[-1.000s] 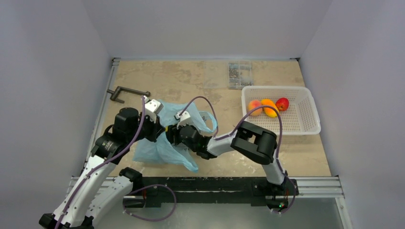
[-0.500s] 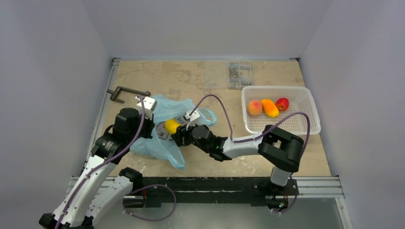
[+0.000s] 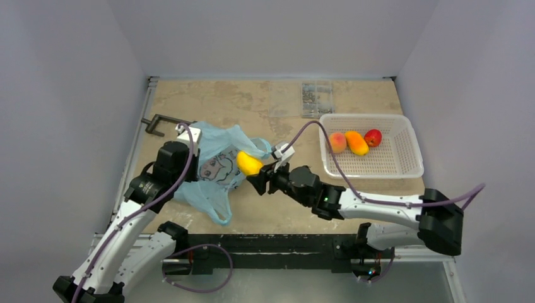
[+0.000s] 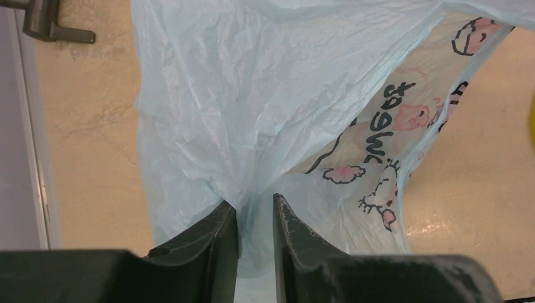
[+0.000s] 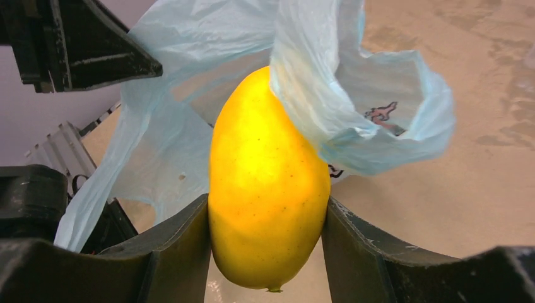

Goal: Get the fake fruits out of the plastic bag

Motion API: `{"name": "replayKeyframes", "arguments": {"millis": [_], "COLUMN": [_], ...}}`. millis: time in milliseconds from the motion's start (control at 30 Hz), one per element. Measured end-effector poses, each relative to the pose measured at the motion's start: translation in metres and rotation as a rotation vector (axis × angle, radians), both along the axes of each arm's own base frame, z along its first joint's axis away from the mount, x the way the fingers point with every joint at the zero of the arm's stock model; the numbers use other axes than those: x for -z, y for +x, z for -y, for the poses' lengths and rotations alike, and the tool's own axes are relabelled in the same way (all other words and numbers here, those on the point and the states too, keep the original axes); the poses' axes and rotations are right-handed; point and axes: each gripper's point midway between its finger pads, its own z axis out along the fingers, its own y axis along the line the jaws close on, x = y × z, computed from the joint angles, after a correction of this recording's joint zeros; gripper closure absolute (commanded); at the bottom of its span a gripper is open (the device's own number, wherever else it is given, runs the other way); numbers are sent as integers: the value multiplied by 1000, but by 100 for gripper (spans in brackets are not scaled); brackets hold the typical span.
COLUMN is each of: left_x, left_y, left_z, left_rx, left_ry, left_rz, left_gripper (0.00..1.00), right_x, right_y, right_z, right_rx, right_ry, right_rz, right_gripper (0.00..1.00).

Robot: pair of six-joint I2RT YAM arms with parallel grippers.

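A: Evenly lit from above in the top view, soft and diffuse; only faint shadows under the arms on the surface (image 3: 378,189)

B: Mild sheen on the surface at lower right of the left wrist view. Sharp on the plastic bag (image 4: 252,113), soft and dark on the near jaws

A: Glossy highlight down the yellow fruit (image 5: 268,189) in the right wrist view; background surface blurred, bag edges a little smeared

B: Slight wide-angle bowing at the edges of both wrist views

gripper (image 5: 265,237) clamps yellow fruit (image 5: 268,189).
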Motion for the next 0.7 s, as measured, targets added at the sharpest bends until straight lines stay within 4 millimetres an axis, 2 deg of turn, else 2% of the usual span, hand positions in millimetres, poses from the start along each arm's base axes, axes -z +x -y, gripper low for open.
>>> {"name": "replayKeyframes", "arguments": {"millis": [100, 200, 433, 533, 700], "left_x": [-4, -11, -31, -40, -48], "left_y": [-2, -5, -13, -16, -21], "left_z": [0, -1, -4, -5, -6], "left_rx": [0, 3, 7, 8, 14], "left_ry": [-11, -27, -72, -91, -112], "left_rz": [16, 45, 139, 183, 221], "left_gripper": [61, 56, 53, 53, 53], "right_x": [-18, -35, -71, -84, -86], "right_y": [0, 4, 11, 7, 1], "right_z": [23, 49, 94, 100, 88], "right_rx": [48, 113, 214, 192, 107], "right_ry": [13, 23, 36, 44, 15], "right_rz": [36, 76, 184, 224, 222], "right_gripper": [100, 100, 100, 100, 100]}}
